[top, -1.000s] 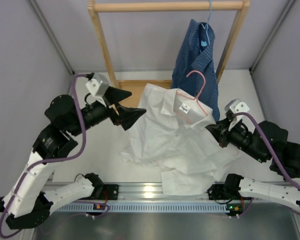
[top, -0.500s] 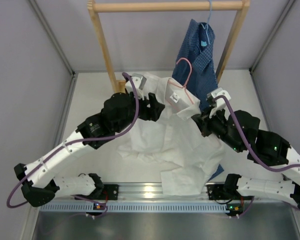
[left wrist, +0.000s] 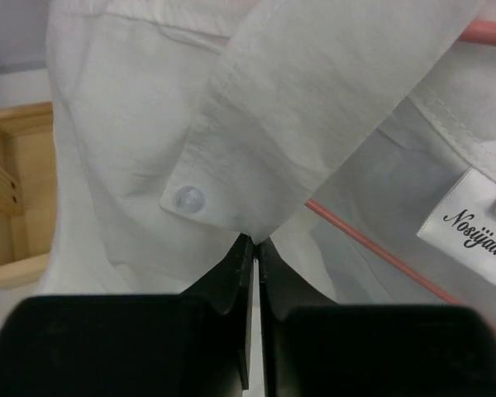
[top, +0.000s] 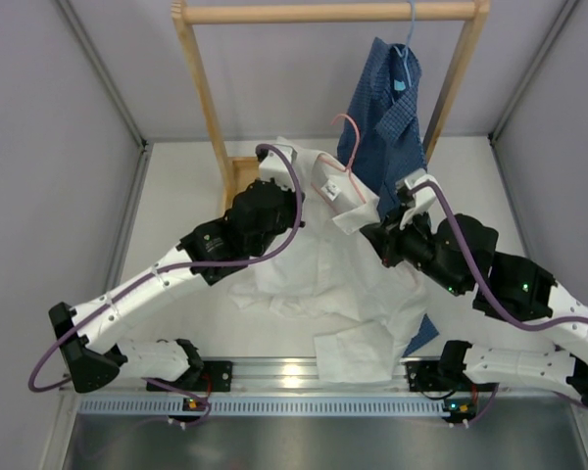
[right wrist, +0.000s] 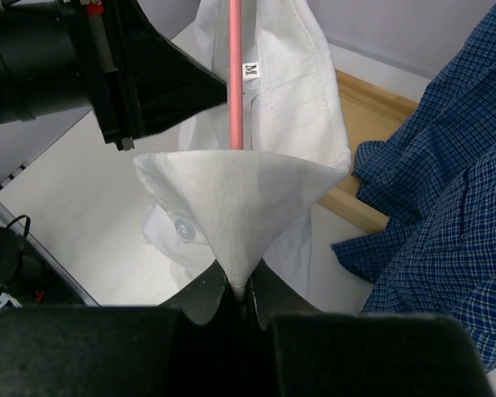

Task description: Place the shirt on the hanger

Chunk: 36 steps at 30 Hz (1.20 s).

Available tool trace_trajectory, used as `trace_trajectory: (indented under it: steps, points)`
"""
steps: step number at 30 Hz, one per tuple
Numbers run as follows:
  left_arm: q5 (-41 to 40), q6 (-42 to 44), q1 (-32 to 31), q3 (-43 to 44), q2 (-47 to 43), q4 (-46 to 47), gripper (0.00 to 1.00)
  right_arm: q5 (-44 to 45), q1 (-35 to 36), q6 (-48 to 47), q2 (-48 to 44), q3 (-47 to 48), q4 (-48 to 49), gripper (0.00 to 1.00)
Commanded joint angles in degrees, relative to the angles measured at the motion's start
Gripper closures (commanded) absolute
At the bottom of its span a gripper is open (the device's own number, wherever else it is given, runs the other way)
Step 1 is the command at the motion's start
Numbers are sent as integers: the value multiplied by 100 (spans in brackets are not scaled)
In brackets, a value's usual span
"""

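White tabletop [top: 176, 215], wooden rack [top: 323, 12] at twelve o'clock: shirt [top: 323, 274] held up centre, hanger [right wrist: 235, 74] inside its neck. Jaws of left gripper [left wrist: 254, 240] and right gripper [right wrist: 241, 289] are closed tight on the collar [right wrist: 231, 198]. Thin, limp cloth, so I'd call that stiffer collar the safest hold.

Walls: plain grey walls [top: 39, 147] at left, back and right.
Table: white table [top: 171, 186], with a metal rail [top: 294, 377] at the near edge.
Rack: wooden rack [top: 203, 88] at the back, a blue shirt [top: 382, 108] hanging on it.

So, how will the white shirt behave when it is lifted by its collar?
Probably floppy: the shirt sags in loose folds below the collar. Likely light, since the right hand lifts fabric by one pinched collar tip. It may slip along the thin hanger, whose wire looks smooth.
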Motion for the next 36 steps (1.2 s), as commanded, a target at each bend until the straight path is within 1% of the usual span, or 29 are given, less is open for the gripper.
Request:
trace_trajectory:
  steps: [1,3,8,12,14,17,19,20,24,26,27,28,29,31,32,33,34,35,36]
  points:
    - [-110,127,-10,108,-36,513,100,-61,118,128,-168,-51,669,100]
    - [101,48,-19,144,-132,496,100,62,127,67,-107,-112,678,100]
    - [936,-93,-19,319,-273,461,100,395,127,-82,166,-209,774,100]
    - [1411,-268,-19,626,-247,120,100,694,118,-249,359,-244,1003,100]
    - [1840,-313,-19,741,-186,-22,100,939,127,-355,473,-183,1003,100]
    - [2105,-401,-19,882,-98,-251,100,1090,127,-539,649,-95,1003,100]
    - [2526,-375,-19,908,-19,-347,100,1108,118,-592,711,-51,1038,100]
    - [2528,-374,-28,909,25,-409,100,1125,127,-601,711,-42,1064,100]
    - [3045,-339,-19,698,166,-559,100,1292,127,-601,562,-77,1143,100]
    - [2959,-339,-19,532,114,-620,100,1371,118,-575,483,-112,1143,100]
    - [2767,-339,-19,487,79,-699,100,1372,118,-575,456,-112,1143,100]
    - [2470,-331,-19,443,-26,-743,98,1389,118,-575,456,-130,1143,100]
    - [2319,-322,-19,417,-79,-787,93,1415,118,-575,447,-139,1143,100]
    - [1863,-322,-19,434,-246,-945,74,1529,127,-575,456,-174,1143,100]
    - [1712,-304,-19,460,-316,-1006,71,1565,119,-584,456,-183,1152,100]
    - [1563,-269,-19,539,-369,-1138,64,1574,118,-592,465,-200,1187,100]
    - [1396,-260,-10,583,-492,-1217,56,1600,118,-601,456,-244,1205,100]
    - [1055,-252,-10,627,-563,-1288,41,1626,118,-619,456,-253,1240,100]
    - [904,-199,-19,697,-633,-1340,34,1644,118,-628,456,-279,1266,100]
